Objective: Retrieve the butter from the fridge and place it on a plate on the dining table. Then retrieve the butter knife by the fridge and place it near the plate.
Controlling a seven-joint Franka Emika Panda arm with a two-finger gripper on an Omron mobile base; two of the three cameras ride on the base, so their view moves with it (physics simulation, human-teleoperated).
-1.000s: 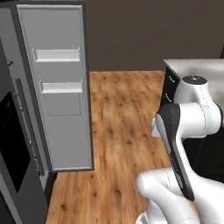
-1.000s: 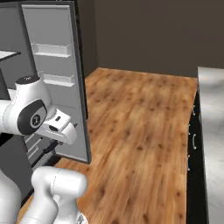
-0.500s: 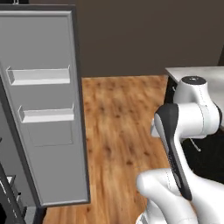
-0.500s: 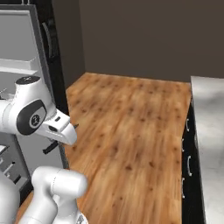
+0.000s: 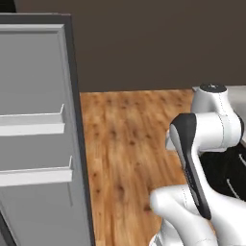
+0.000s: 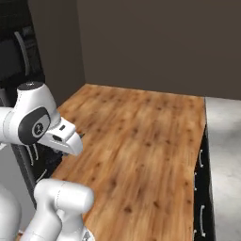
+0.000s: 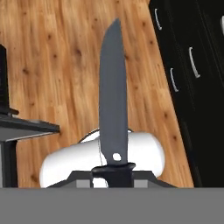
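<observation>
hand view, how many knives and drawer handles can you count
knife: 1, in the gripper
drawer handles: 4, pale, on the black cabinet
total: 5

The wooden floor (image 6: 141, 141) has warm brown planks and runs up to a dark wall. At its right side stands a bench (image 6: 223, 141) with a grey top and black drawers. On the open fridge door (image 5: 33, 144), two grey shelves (image 5: 31, 125) are seen.
</observation>
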